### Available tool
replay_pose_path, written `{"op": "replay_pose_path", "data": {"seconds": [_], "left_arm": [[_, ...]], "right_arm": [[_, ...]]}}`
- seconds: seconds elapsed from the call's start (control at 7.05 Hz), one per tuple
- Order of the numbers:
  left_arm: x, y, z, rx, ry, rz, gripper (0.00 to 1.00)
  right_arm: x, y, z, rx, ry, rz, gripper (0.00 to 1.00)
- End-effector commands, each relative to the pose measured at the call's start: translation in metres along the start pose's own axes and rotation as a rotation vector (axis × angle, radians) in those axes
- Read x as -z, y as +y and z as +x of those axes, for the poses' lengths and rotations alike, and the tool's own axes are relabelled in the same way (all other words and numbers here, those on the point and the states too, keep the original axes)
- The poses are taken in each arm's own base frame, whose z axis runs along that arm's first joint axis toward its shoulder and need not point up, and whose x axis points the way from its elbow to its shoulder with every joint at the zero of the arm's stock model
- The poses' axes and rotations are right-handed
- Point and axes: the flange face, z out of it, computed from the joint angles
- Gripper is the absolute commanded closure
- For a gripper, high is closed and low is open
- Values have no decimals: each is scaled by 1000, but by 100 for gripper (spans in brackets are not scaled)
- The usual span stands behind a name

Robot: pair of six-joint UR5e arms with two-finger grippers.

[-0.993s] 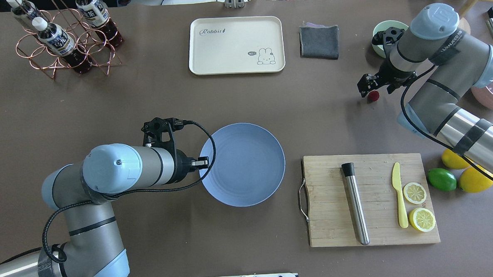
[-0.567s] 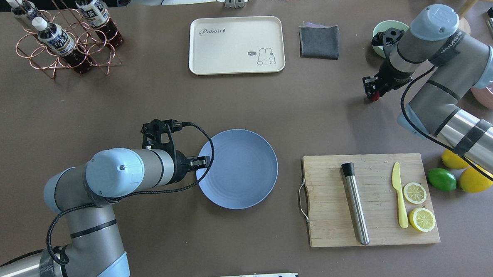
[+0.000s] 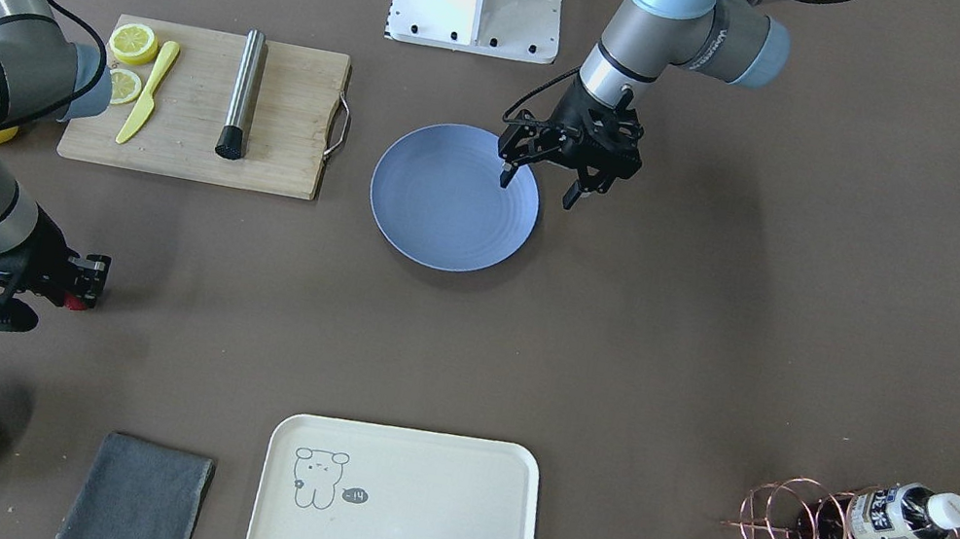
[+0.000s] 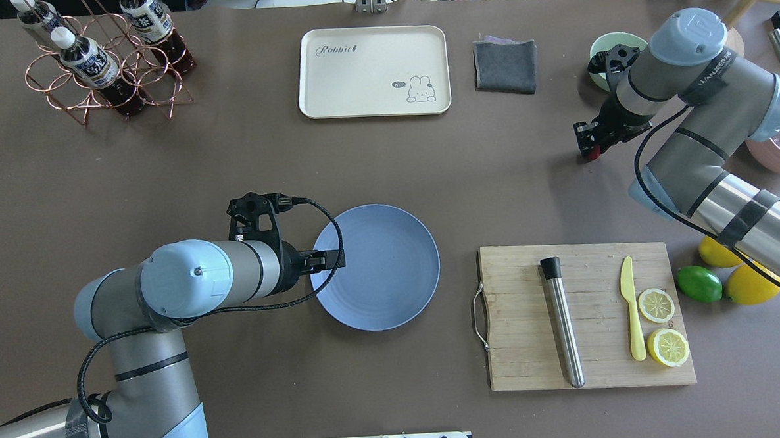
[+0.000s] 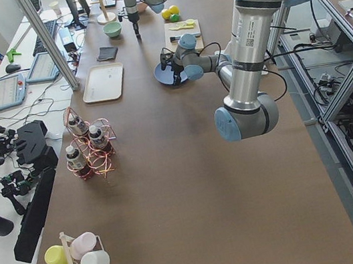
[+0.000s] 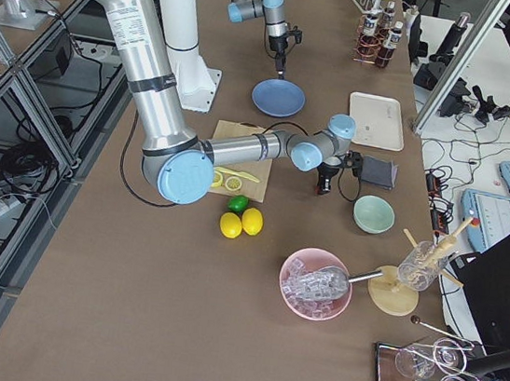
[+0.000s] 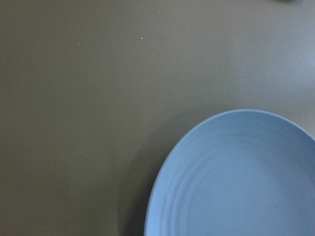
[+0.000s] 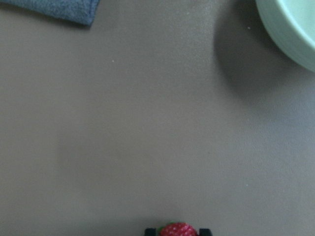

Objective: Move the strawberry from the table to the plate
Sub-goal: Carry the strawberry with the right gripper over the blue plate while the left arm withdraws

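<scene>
**Strawberry (image 8: 177, 229) gripped at the table's far right; the carry to the plate does not come next**

We place this moment at the end of the grasp. The right gripper (image 4: 588, 146) is down at the table (image 4: 229, 160), near the pale green bowl (image 4: 597, 57), and its jaws are drawn in narrow on the strawberry. The right wrist view shows the red berry between two black fingertips (image 8: 204, 231) at the bottom edge. In the overhead view only a sliver of red shows at the gripper's tip. We cannot tell whether the berry has left the surface.

The plate (image 4: 379, 279) lies mid-table, well apart from the berry, and it is bare. The left gripper (image 3: 539, 189) hangs at the plate's near rim with its jaws spread wide. In the front-facing view one finger is over the blue and the other is outside the rim. We cannot say whether it touches the plate.

In our judgement the right gripper next stays near the bowl and opens again, before any carry to the plate. The route should pass beyond the cutting board (image 4: 585, 316). The release should be low over the side of the plate away from the left arm, so the roundish berry does not roll off and the two arms do not crowd each other
</scene>
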Motion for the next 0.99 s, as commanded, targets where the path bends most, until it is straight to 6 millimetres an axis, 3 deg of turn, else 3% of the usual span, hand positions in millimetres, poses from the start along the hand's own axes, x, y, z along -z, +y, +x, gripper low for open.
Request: {"op": "replay_pose_path", "data": {"seconds": [0.0, 0.14, 0.28, 0.57, 0.85], "left_arm": [[7, -18, -6, -47, -1, 19, 2], [13, -37, -21, -113, -20, 50, 2], [18, -60, -42, -112, -56, 81, 2], [29, -101, -105, -208, -153, 122, 2], [56, -126, -178, -321, -182, 98, 2]], "right_arm": [[25, -21, -28, 10, -32, 40, 100], [44, -32, -61, -43, -68, 55, 100], [52, -26, -94, -41, -98, 67, 100], [58, 5, -167, -28, -130, 111, 100], [76, 37, -261, -21, -105, 124, 100]]}}
